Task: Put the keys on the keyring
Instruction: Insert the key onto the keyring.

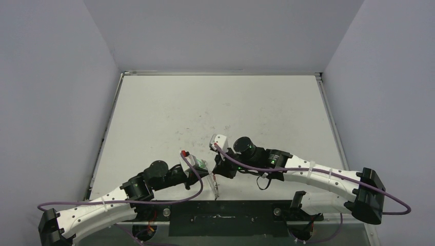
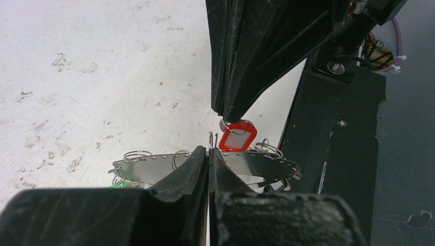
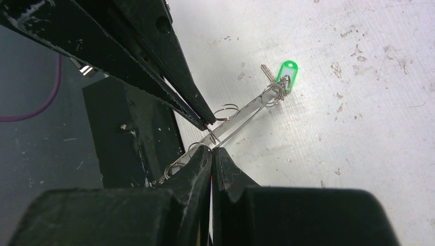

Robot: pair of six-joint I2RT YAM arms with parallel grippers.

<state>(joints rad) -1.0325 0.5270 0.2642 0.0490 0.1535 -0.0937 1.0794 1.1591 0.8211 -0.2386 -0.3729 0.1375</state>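
Threading stage: red-tagged key [image 2: 237,136] being presented to keyring [image 2: 154,169].
Left gripper [image 2: 209,154] is clamping the keyring at the table's [image 1: 205,102] near edge to steady it; right gripper [image 3: 211,152] is pinching the red-tagged key's ring against it; green-tagged key [image 3: 286,72] is hanging at its far end.

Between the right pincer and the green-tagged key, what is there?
The keyring: its thin metal band, fringed with small wire rings, spans the stretch between the right pincer and the green-tagged key, as the right wrist view shows.
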